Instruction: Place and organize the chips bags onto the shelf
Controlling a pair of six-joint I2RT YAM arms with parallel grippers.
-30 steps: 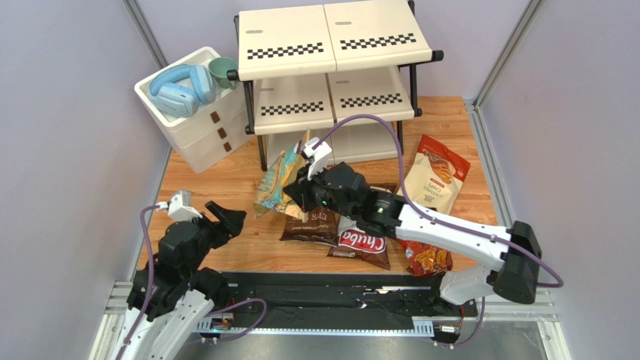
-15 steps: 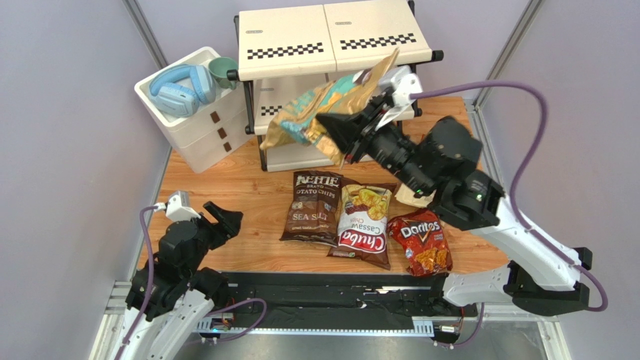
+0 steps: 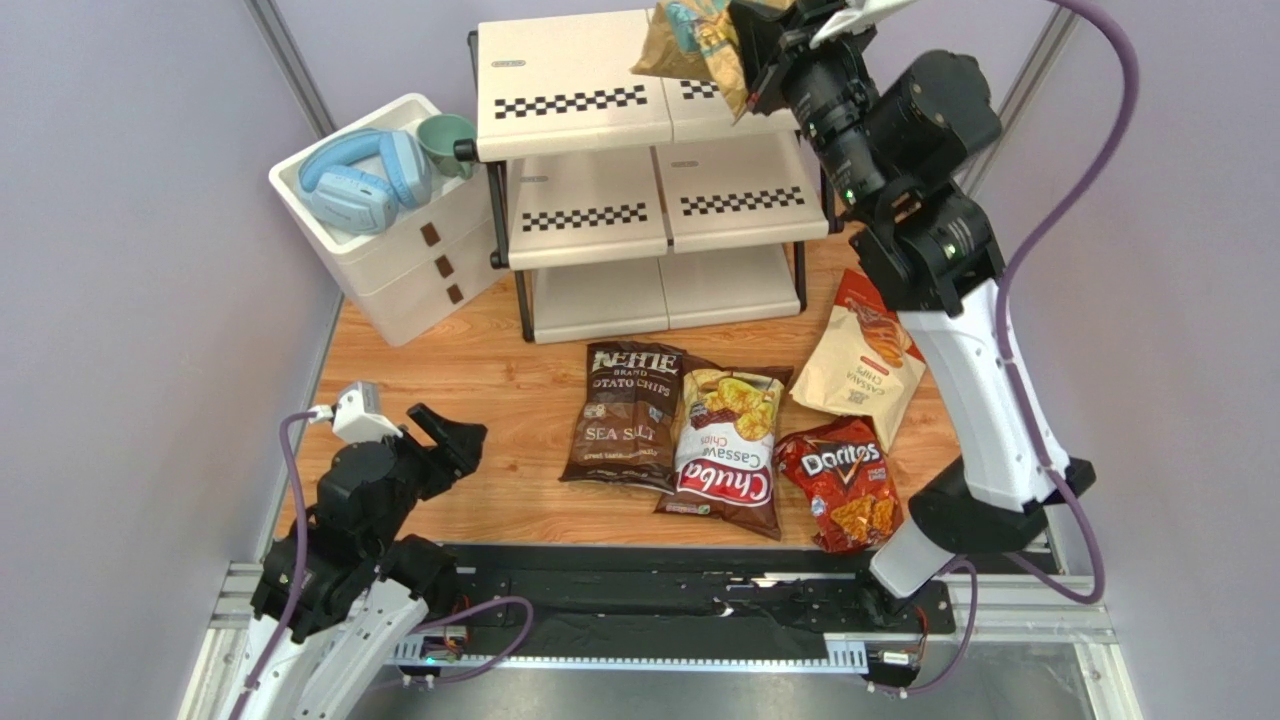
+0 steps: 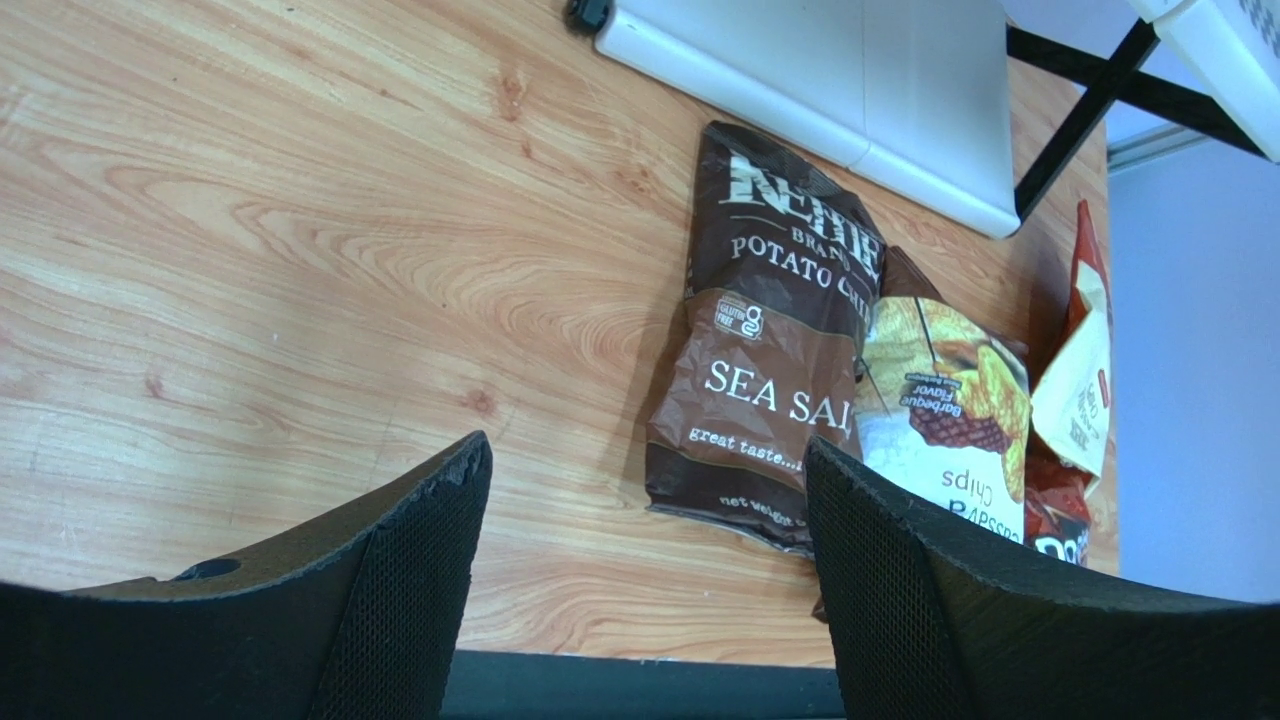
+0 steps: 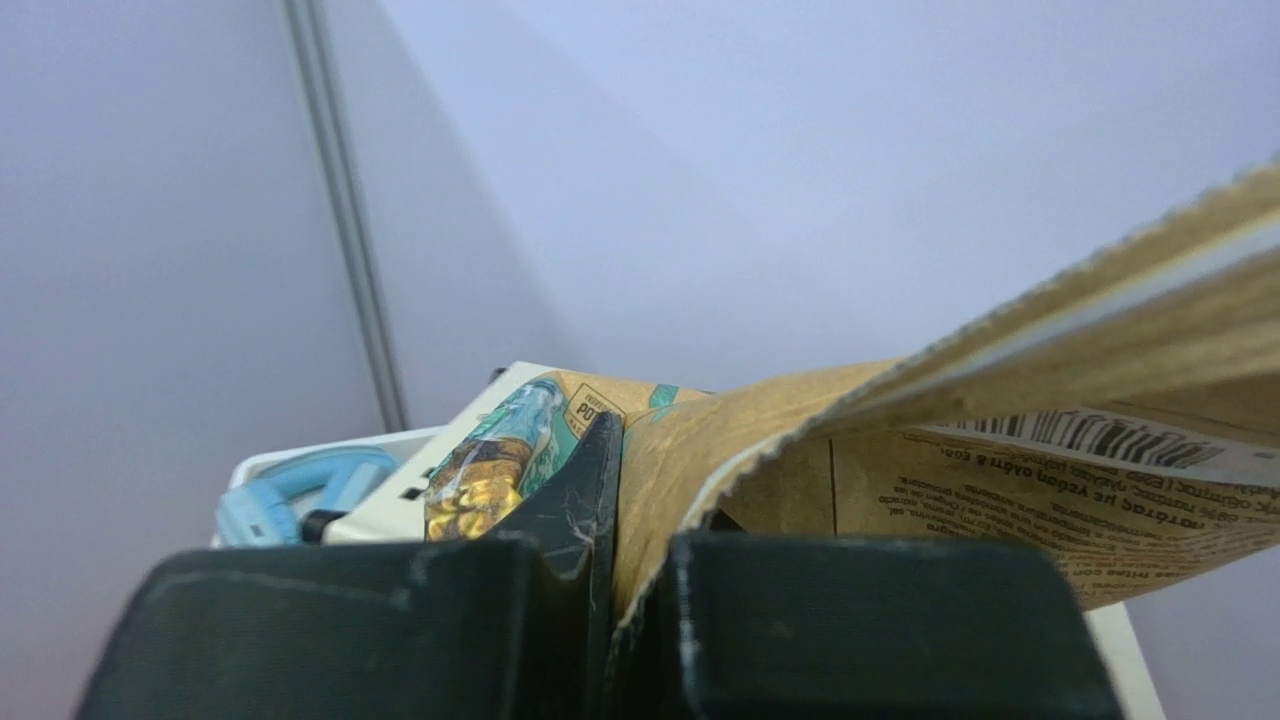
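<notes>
Because the tan-and-teal chips bag is thin crinkled film puffed with air, it will likely handle as very light, soft and springy, with brittle contents that a squeeze across the belly would crush. The flat crimped seam is the safest place to take hold. The right wrist view shows that hold: the right claw is pinched shut on the bag's serrated edge, and the body fans out past the fingers. Film this slick may slip or swing from such a narrow pinch, so a gentle set-down seems wise.

Seen from above, the bag is held aloft over the right half of the top tier of the shelf. Whether it touches that tier I cannot tell.

Four more bags lie flat on the counter in front of the shelf. The dark brown Sea Salt bag lies to the left, and the Chuba bag overlaps its right edge. The red Doritos bag is just beside the Chuba bag. The cream bag lies near the shelf's right leg.

The left claw hovers low near the counter's left front with its jaws spread wide. It holds nothing and faces the Sea Salt bag from well apart.
</notes>
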